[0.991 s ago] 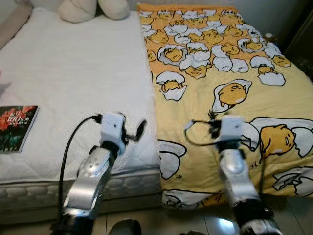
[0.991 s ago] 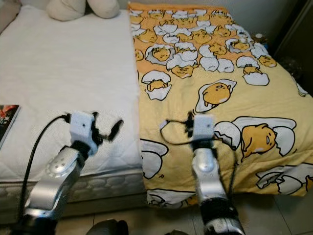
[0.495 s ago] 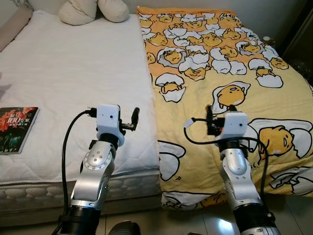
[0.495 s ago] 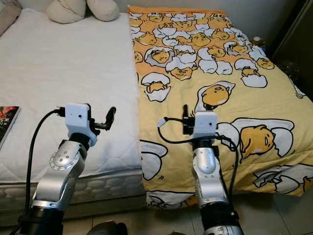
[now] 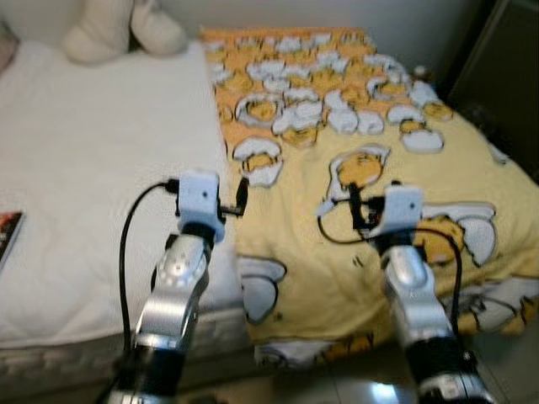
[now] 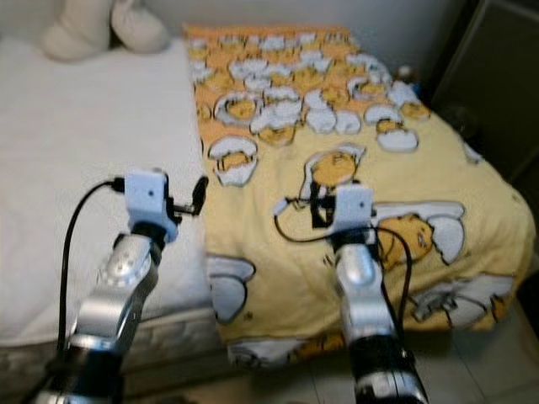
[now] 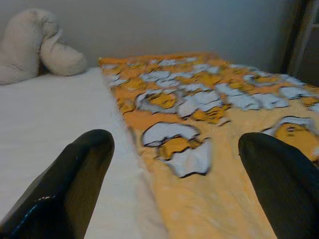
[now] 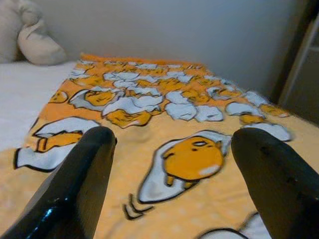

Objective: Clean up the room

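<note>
1. While both arms reach forward over the foot of a bed, the yellow egg-print blanket (image 5: 370, 168) lies ahead of them, covering the right half of the white mattress (image 5: 93, 194).
2. Its long axis runs away from the robot, from the foot of the bed toward the wall at the head.
3. Its inner edge (image 5: 226, 177) runs straight up the middle of the bed, just beside the left gripper (image 5: 240, 198).
4. That gripper hovers near this edge, its two black fingers (image 7: 75, 179) spread wide apart and holding nothing.
5. Over the blanket itself, the right gripper (image 6: 313, 202) hovers, fingers (image 8: 79, 179) likewise spread and empty.
6. For the blanket's body the right arm is nearer; for the inner edge, the left.
7. Bare mattress to the left gives open room for spreading the blanket.
8. At the head of the bed sits a cream plush toy (image 5: 114, 29).
9. A dark cabinet (image 6: 497, 76) stands close along the right side, so room there looks tight.
</note>
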### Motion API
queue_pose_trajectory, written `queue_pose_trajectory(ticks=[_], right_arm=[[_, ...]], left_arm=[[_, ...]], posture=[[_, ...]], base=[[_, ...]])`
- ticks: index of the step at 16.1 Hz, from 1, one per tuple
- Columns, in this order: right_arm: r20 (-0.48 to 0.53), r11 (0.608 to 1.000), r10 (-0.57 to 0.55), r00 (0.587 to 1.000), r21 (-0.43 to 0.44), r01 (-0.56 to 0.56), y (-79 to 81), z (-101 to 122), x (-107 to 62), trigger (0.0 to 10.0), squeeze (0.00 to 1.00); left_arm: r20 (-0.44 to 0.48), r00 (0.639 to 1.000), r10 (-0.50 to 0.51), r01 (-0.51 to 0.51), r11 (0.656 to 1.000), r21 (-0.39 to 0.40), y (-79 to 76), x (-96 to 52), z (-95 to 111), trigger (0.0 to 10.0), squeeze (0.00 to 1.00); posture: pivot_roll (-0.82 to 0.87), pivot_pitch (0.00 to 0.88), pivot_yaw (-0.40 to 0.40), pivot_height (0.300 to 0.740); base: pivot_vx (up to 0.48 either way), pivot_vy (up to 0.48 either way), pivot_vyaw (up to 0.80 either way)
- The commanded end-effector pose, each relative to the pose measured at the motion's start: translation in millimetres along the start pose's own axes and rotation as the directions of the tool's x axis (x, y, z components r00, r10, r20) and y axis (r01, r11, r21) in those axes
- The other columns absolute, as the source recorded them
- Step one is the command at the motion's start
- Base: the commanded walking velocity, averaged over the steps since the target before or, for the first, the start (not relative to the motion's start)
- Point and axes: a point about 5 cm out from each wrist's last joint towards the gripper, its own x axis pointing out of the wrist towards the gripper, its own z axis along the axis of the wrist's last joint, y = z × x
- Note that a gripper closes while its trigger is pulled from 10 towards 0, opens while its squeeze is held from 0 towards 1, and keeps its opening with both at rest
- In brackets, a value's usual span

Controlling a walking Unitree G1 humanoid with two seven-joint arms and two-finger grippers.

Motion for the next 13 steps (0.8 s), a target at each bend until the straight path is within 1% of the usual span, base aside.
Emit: queue_pose_trajectory(ticks=[1, 3, 4, 7, 8, 9, 10, 11, 12, 13], right_arm=[[0.015, 0.999, 0.047, 0.999, 0.014, -0.047, 10.4, 8.0, 8.0, 10.0, 0.0], [-0.001, 0.995, 0.097, 0.995, 0.029, -0.097, 18.2, 11.0, 17.7, 10.0, 0.0], [-0.009, 0.994, 0.107, 0.994, 0.04, -0.106, 18.3, 13.0, 22.7, 10.0, 0.0], [-0.042, 0.985, 0.161, 0.986, 0.066, -0.158, 24.8, 14.6, 36.3, 10.0, 0.0], [-0.064, 0.98, 0.186, 0.981, 0.083, -0.18, 31.5, 17.8, 46.5, 10.0, 0.0], [-0.075, 0.98, 0.189, 0.979, 0.083, -0.183, 33.8, 21.8, 53.0, 10.0, 0.0], [-0.072, 0.978, 0.199, 0.977, 0.078, -0.194, 36.4, 26.5, 57.7, 10.0, 0.0], [-0.077, 0.979, 0.198, 0.977, 0.067, -0.194, 37.9, 31.9, 63.8, 10.0, 0.0], [-0.096, 0.982, 0.187, 0.978, 0.032, -0.184, 37.7, 35.0, 68.8, 10.0, 0.0], [-0.106, 0.983, 0.183, 0.977, 0.022, -0.182, 36.9, 35.2, 70.4, 10.0, 0.0]], left_arm=[[-0.002, 1.0, 0.031, -0.031, 0.999, -0.009, 5.8, 0.9, 1.4, 10.0, 0.0], [0.0, 0.999, 0.036, -0.036, 0.999, -0.014, 6.6, -1.7, 1.8, 10.0, 0.0], [-0.007, 0.999, 0.034, -0.034, 0.999, 0.0, 7.5, -2.9, 1.2, 10.0, 0.0], [-0.016, 0.999, 0.051, -0.051, 0.999, 0.012, 15.7, -10.8, 3.1, 10.0, 0.0], [-0.015, 0.999, 0.049, -0.049, 0.999, 0.021, 18.9, -17.5, 5.9, 10.0, 0.0], [-0.016, 0.999, 0.047, -0.047, 0.998, 0.034, 20.6, -21.6, 7.0, 10.0, 0.0], [-0.015, 0.999, 0.045, -0.044, 0.998, 0.043, 21.5, -28.9, 8.8, 10.0, 0.0], [-0.016, 0.999, 0.038, -0.037, 0.998, 0.052, 22.3, -38.0, 10.9, 10.0, 0.0], [-0.024, 1.0, 0.006, -0.005, 0.999, 0.053, 21.2, -47.6, 12.4, 10.0, 0.0], [-0.028, 0.999, -0.027, 0.029, 0.998, 0.057, 18.0, -59.7, 15.6, 10.0, 0.0]], posture=[[0.02, 0.0, 0.0, 0.74], [0.04, 0.0, -0.002, 0.74], [0.05, 0.0, -0.004, 0.74], [0.1, 0.048, 0.001, 0.74], [0.12, 0.07, 0.001, 0.74], [0.14, 0.089, -0.001, 0.74], [0.18, 0.115, -0.006, 0.74], [0.21, 0.152, -0.011, 0.74], [0.24, 0.179, -0.012, 0.74], [0.28, 0.214, -0.014, 0.74]], base=[[0.0, 0.0, 0.0], [0.0, 0.0, 0.0], [0.0, 0.0, 0.0], [0.0, 0.0, 0.0], [0.0, 0.0, 0.0], [0.0, 0.0, 0.0], [0.0, 0.0, 0.0], [0.0, 0.0, 0.0], [0.0, 0.0, 0.0], [0.0, 0.0, 0.0]])
